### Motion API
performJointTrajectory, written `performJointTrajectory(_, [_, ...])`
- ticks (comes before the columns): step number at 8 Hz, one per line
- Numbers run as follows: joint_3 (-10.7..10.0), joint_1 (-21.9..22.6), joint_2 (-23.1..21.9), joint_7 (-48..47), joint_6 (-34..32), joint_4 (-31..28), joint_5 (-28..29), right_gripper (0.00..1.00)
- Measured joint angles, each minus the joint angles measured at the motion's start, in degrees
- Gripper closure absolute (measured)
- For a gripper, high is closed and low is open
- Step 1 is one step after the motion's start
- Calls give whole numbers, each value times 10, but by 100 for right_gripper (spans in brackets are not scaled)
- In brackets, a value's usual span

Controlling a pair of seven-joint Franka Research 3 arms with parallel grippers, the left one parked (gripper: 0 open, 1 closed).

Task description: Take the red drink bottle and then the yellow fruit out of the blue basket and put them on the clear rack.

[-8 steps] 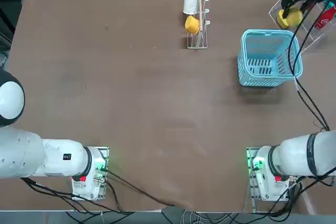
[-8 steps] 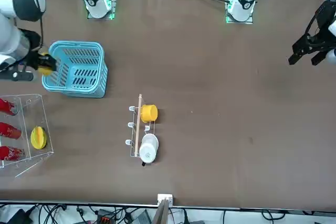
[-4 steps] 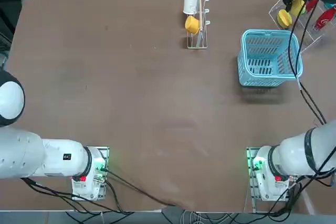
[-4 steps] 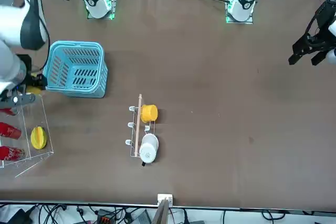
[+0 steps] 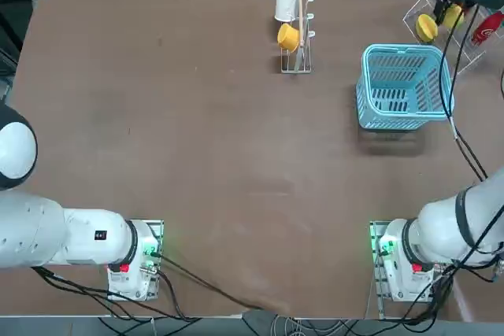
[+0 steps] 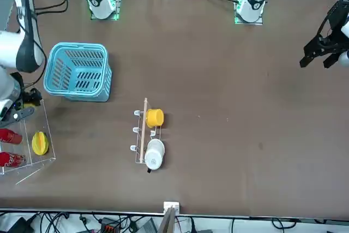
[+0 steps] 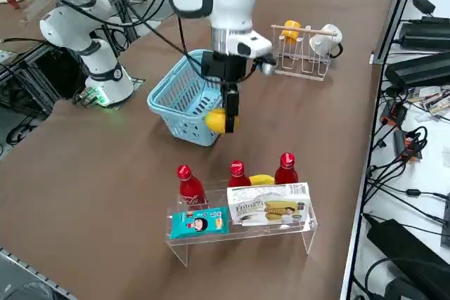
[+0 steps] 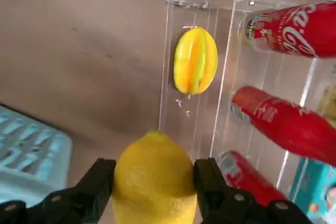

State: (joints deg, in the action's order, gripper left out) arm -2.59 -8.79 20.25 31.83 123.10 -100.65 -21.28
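Note:
My right gripper [image 8: 153, 184] is shut on the yellow fruit [image 8: 152, 158], a small round lemon. They hang in the air between the blue basket [image 7: 176, 100] and the clear rack [image 7: 242, 233], close to the rack's edge [image 8: 164, 61]. In the side view the lemon [image 7: 215, 120] sits at the fingertips of the gripper [image 7: 226, 119]. Three red drink bottles [image 7: 238, 173] are in the rack; I cannot tell which is the task's. From above, the basket [image 5: 402, 49] looks empty.
A larger ribbed yellow fruit [image 8: 195, 60] lies in the rack beside the bottles. Snack packs [image 7: 271, 209] fill the rack's front. A thin peg stand [image 5: 297, 37] holds a white cup and a yellow cup at the table's far middle. Cables run past the table's right edge.
My right gripper has carried the lemon away from the basket's rim, toward and over the rack's edge. The basket and the rack's contents have not moved.

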Motion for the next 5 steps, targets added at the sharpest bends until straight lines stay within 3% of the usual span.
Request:
performJointTrajectory(2, [0, -22, 30, 33, 81, -21, -21, 15])
performJointTrajectory(5, [0, -53, 60, 36, 196, -72, -103, 15])
